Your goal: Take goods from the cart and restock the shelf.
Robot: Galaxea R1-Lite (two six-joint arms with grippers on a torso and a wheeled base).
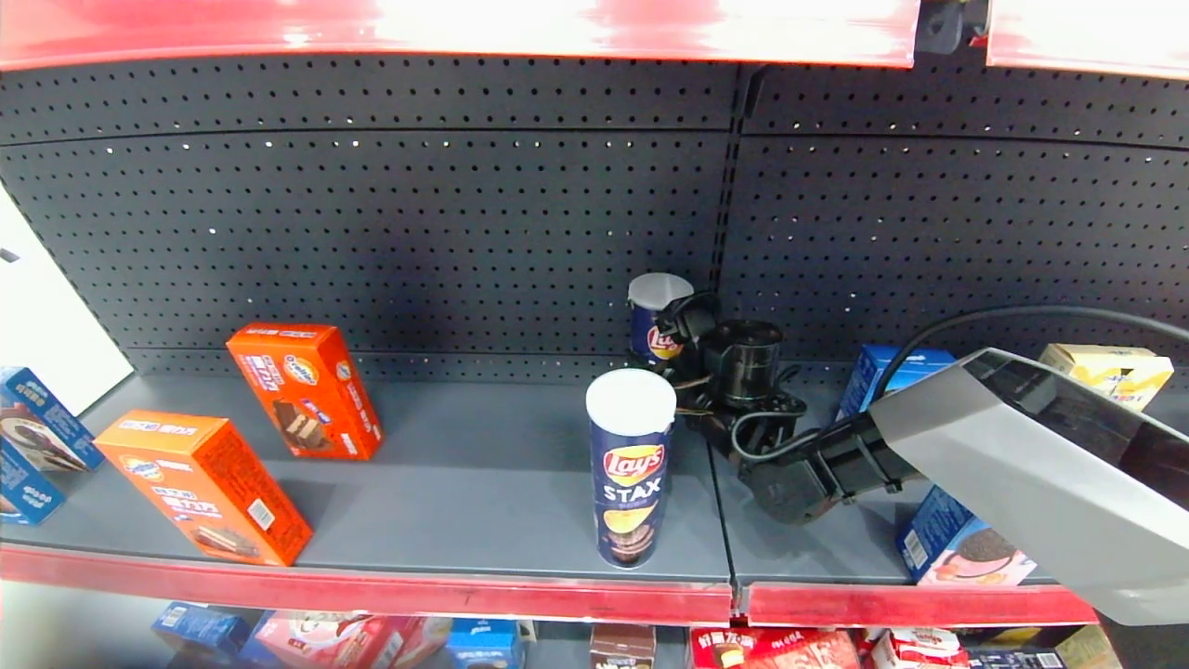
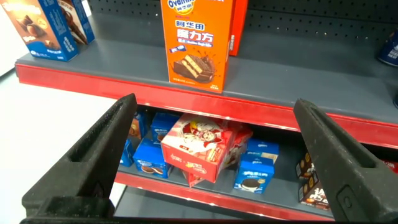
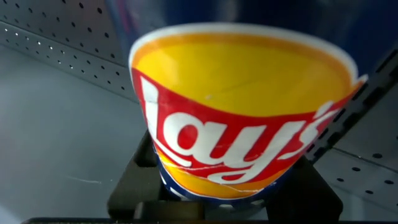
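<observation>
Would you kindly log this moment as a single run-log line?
right end effector: shut on rear chip can, by pegboard | left end effector: open, facing shelf | front chip can: upright near shelf edge

A lettered logo stands on the front blue can (image 1: 631,483); print and a barcode mark the nearest orange box (image 1: 209,483).

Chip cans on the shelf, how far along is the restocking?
Done: one chip can stands upright near the front edge of the shelf. In hand: the right gripper holds a second can upright at the back, by the pegboard, not yet released. The left gripper is open and empty; more picks probably remain, how many I cannot tell.
</observation>
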